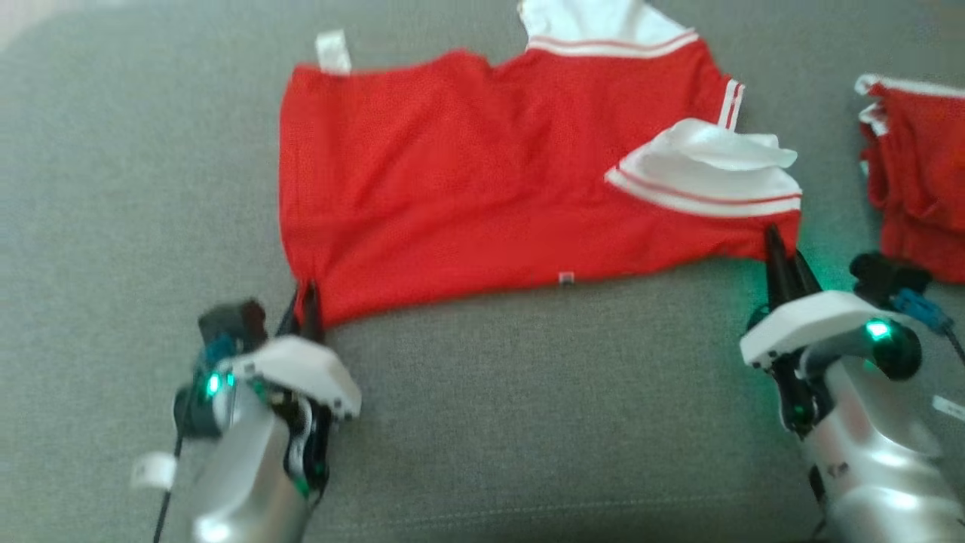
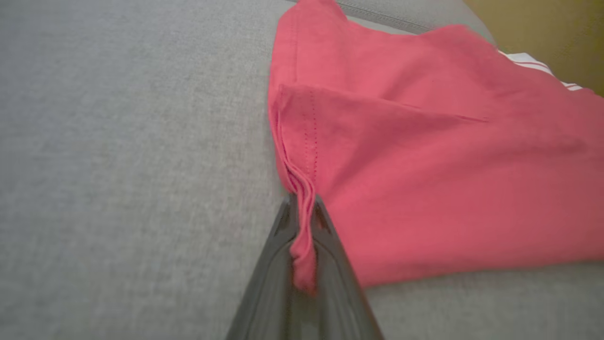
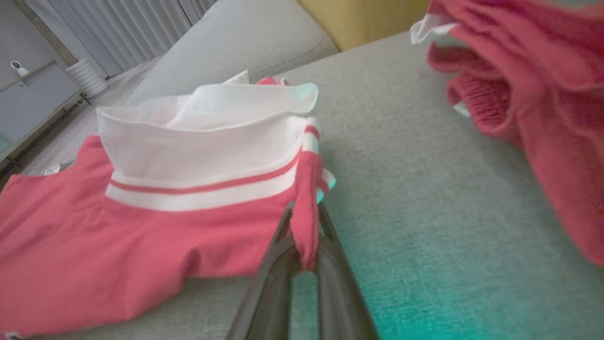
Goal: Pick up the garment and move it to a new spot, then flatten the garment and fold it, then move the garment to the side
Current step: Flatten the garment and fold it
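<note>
The left gripper (image 1: 308,302) and right gripper (image 1: 780,253) each clamp a near corner of the red mesh shirt with white striped trim (image 1: 452,188), spread ahead on the grey fabric cushion (image 1: 528,392). Folding seems underway: next, release both corners.

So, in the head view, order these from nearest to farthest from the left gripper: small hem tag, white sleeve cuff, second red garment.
From the left gripper:
1. small hem tag, on the near edge.
2. white sleeve cuff, further right.
3. second red garment, far right.
</note>
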Controlling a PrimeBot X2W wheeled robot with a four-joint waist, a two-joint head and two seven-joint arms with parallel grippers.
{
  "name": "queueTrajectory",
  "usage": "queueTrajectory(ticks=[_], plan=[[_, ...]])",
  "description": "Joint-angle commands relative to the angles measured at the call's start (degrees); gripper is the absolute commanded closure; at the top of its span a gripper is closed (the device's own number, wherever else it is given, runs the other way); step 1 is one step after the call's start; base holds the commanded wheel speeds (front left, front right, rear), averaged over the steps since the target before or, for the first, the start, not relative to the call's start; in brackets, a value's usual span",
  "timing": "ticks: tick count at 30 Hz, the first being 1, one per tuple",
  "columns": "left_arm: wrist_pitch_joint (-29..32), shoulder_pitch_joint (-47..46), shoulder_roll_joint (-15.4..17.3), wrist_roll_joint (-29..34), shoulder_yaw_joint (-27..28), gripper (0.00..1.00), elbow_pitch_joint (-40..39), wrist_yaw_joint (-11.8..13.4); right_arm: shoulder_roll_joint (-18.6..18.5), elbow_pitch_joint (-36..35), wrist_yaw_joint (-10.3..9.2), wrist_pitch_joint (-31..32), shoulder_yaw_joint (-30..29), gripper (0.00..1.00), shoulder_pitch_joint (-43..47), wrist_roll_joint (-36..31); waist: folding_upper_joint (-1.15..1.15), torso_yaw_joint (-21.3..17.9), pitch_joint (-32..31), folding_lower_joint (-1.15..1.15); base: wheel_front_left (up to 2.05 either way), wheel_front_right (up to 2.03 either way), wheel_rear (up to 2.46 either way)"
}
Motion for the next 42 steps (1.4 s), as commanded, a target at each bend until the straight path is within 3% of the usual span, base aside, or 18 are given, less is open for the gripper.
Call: queueTrajectory(ticks=[1, 8, 9, 10, 11, 18, 26, 32, 36, 42], plan=[[0.21, 1.58, 1.05, 0.77, 2.48, 1.0, -1.16, 0.46, -1.21, -1.41, -0.05, -0.72, 0.65, 1.0, 1.3, 0.36, 0.0, 0.34, -2.69, 0.0, 0.0, 0.0, 0.0], [0.21, 7.3, 1.05, 3.06, 5.48, 1.0, -4.97, 1.4, -2.06, -2.74, -0.05, -0.82, -0.01, 1.0, 6.59, 2.16, 0.0, 1.19, -6.62, 0.0, 0.0, 0.0, 0.0], [0.21, 7.67, 1.05, 3.2, 5.88, 0.74, -5.5, 1.35, -2.0, -3.0, -0.05, -0.82, 0.06, 0.84, 7.1, 2.52, 0.0, 1.22, -6.57, 0.0, 0.0, 0.0, 0.0], [0.21, 7.86, 1.05, 3.33, 5.94, 0.0, -6.23, 1.21, -2.02, -3.3, -0.05, -0.82, 0.0, 0.14, 7.38, 2.84, 0.0, 1.26, -6.32, 0.0, 0.0, 0.0, 0.0], [0.21, 7.76, 1.05, 3.79, 5.68, 0.0, -6.6, 1.07, -2.16, -3.7, -0.05, -0.82, -0.02, 0.0, 7.44, 2.94, 0.0, 1.3, -5.96, 0.0, 0.0, 0.0, 0.0], [1.2, -1.52, 3.34, 7.07, 4.81, 0.0, -5.25, -2.08, -3.11, -7.57, -0.05, 0.43, 2.01, 0.0, 2.1, 0.94, 0.0, 0.84, -2.85, 0.0, 0.0, 0.0, 0.0], [12.66, -18.21, 8.86, 7.98, 2.93, 0.0, 0.58, -7.52, -3.14, -10.41, -0.05, 3.51, 7.22, 0.0, -9.24, -0.04, 0.0, -0.93, 2.46, 0.0, 0.0, 0.0, 0.0], [17.78, -25.72, 10.39, 7.46, 2.18, 0.0, 3.21, -9.88, -3.91, -11.69, -0.05, 4.38, 11.43, 0.0, -15.28, 0.16, 0.0, -1.75, 6.63, 0.0, 0.0, 0.0, 0.0], [19.14, -29.83, 11.31, 8.1, 1.32, 0.0, 5.03, -10.16, -4.91, -12.01, -0.05, 4.72, 14.31, 0.0, -18.85, 0.7, 0.0, -1.99, 9.64, 0.0, 0.0, 0.0, 0.0], [19.57, -34.02, 11.03, 9.35, 0.38, 0.0, 8.19, -7.92, -6.92, -11.66, -0.05, 4.77, 16.52, 0.0, -23.99, 1.67, 0.0, -1.12, 13.37, 0.0, 0.0, 0.0, 0.0]])
